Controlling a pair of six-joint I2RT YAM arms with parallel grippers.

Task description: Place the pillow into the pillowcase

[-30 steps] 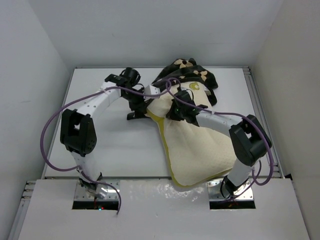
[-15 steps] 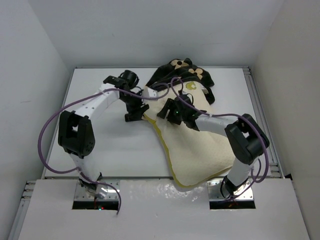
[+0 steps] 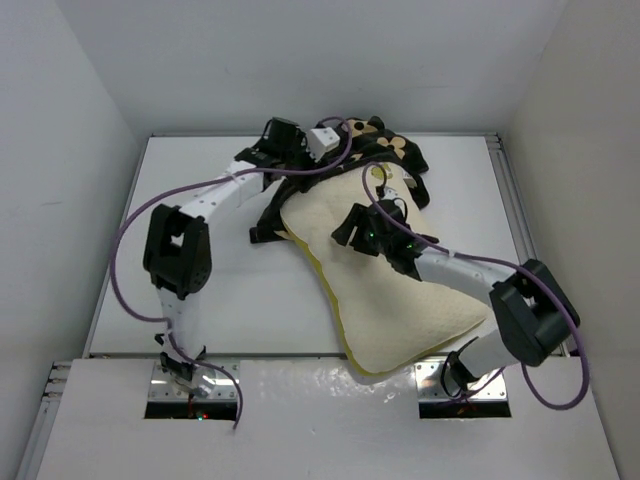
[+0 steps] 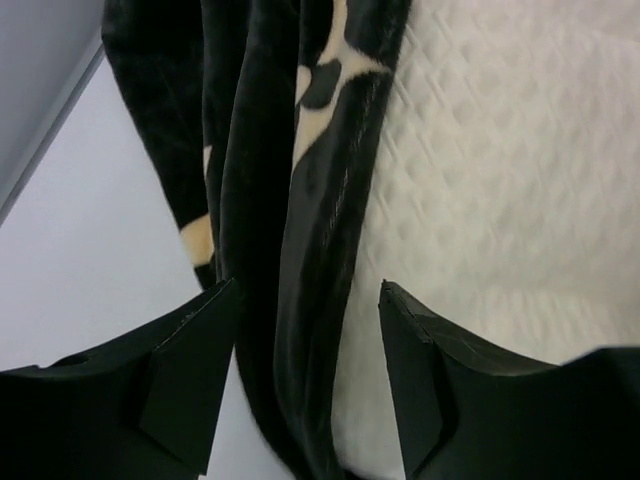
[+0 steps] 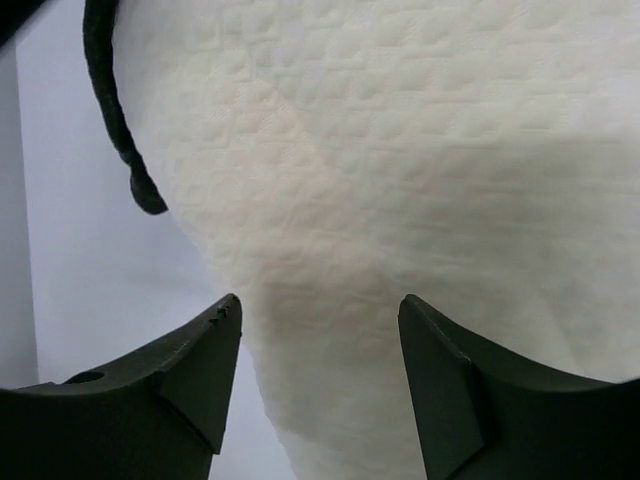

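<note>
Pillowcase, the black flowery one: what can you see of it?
The pillowcase is soft-looking black cloth with tan flower shapes. It lies bunched at the far end of the cream pillow, with a dark strip down the pillow's left edge. Its folds hang between the fingers of the left gripper.

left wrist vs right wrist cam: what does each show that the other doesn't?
Left wrist only: the pillowcase, black folds with tan print, running between the left gripper's open fingers, right against the pillow. Right wrist only: a bulge of pillow between the right gripper's open fingers, plus a thin black fabric edge at top left. Both: the cream quilted pillow, the white table, jaws open.
</note>
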